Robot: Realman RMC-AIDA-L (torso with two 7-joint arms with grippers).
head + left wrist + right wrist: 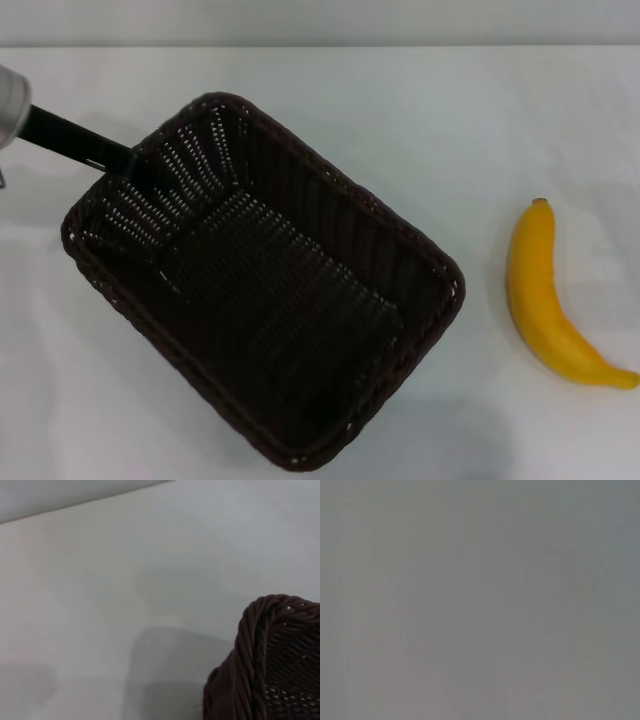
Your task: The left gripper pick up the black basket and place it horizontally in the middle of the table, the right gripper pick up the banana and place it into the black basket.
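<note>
The black basket (335,178) lies diagonally across the white table (430,110), one corner far left and one near right, and it is empty. My left gripper (124,160) reaches in from the far left, and its slim black finger grips the braided rim at the middle of the basket's far-left short side. Part of the basket also shows in the left wrist view (265,645), with a shadow on the table beside it. The yellow banana (545,300) lies on the table to the right of the basket, apart from it, stem tip pointing away from me. My right gripper is out of view.
The table's far edge (320,45) runs along the top of the head view. Bare tabletop lies between the basket and the banana. The right wrist view shows only a plain grey surface.
</note>
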